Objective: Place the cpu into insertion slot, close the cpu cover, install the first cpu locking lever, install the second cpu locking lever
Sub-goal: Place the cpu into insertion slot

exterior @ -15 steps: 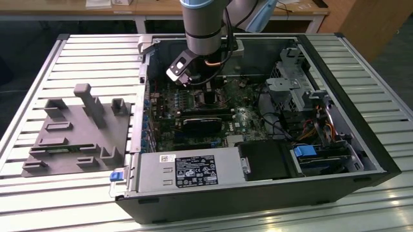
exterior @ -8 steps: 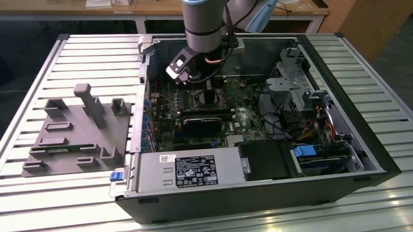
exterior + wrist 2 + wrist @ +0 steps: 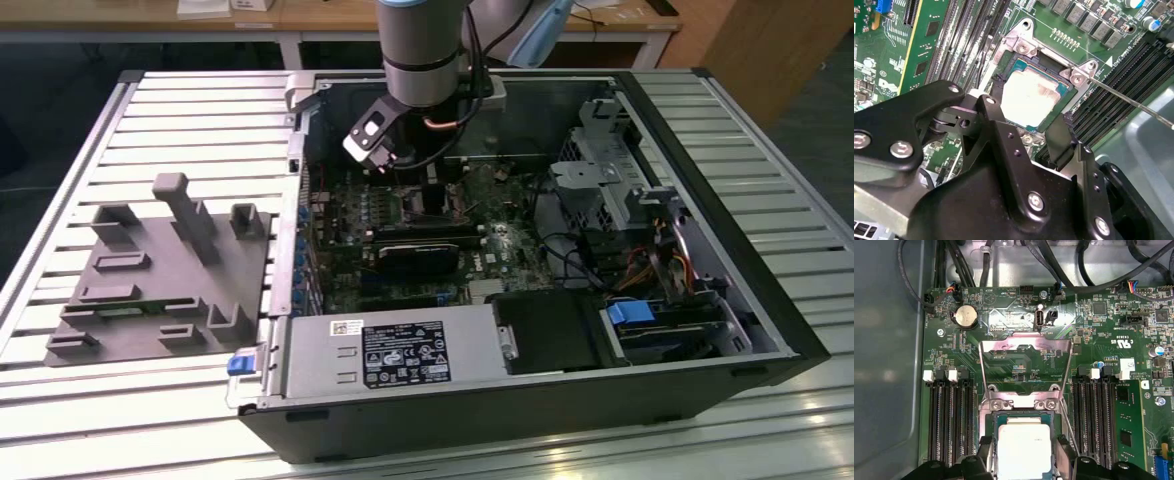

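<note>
- Cpu (image 3: 1024, 447) down in slot (image 3: 1026, 416), around 10 o'clock of the case (image 3: 534, 410) in the exterior view.
- Gripper (image 3: 1026, 120) spread open astride it, gripping nothing.
- Could nudge the cpu crooked if lifted off-square; bent pins then.
- Cover (image 3: 1026, 345) flipped up, lever (image 3: 1124, 96) loose: could snag the gripper.
- Closing cover on a skewed cpu would crush it.

Likely a lab: slatted workbench (image 3: 187, 120)

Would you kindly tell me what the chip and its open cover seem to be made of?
The chip: pale, matte silver-grey top, probably plated metal. The cover: thin bare metal, likely steel, with a dull sheen and faint reflections.
</note>
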Robot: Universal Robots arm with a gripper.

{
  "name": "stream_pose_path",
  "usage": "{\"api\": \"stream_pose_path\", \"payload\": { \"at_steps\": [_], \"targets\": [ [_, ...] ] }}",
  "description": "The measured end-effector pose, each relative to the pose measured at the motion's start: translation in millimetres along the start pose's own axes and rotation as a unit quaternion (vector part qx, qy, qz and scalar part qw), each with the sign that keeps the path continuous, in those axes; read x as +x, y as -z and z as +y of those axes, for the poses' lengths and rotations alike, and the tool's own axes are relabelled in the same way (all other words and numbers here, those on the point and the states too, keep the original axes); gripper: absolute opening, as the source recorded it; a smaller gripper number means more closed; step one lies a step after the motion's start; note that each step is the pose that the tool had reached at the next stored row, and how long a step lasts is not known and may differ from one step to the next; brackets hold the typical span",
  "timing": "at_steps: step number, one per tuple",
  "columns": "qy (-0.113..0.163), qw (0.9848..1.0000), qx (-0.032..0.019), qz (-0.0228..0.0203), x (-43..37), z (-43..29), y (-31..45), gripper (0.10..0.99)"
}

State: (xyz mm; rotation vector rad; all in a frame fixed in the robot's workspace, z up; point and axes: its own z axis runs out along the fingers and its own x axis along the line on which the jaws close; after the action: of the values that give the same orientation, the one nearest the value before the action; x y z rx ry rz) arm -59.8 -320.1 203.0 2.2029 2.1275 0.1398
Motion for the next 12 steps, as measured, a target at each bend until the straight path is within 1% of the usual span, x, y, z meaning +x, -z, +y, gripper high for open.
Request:
{"api": "stream_pose_path", "payload": {
  "at_steps": [2, 4, 5, 7, 8, 11, 12],
  "targets": [
    [0.000, 1.0000, 0.0000, 0.0000, 0.0, 0.0, 0.2, 0.592],
    [0.000, 1.0000, 0.0000, 0.0000, 0.0, 0.1, 0.4, 0.471],
    [0.000, 1.0000, 0.0000, 0.0000, 0.0, 0.1, 0.5, 0.471],
    [0.000, 1.0000, 0.0000, 0.0000, 0.0, 0.1, 0.6, 0.353],
    [0.000, 1.0000, 0.0000, 0.0000, 0.0, 0.1, 0.7, 0.353],
    [0.000, 1.0000, 0.0000, 0.0000, 0.0, 0.1, 1.0, 0.176],
    [0.000, 1.0000, 0.0000, 0.0000, 0.0, 0.1, 1.1, 0.176]
  ]
}}
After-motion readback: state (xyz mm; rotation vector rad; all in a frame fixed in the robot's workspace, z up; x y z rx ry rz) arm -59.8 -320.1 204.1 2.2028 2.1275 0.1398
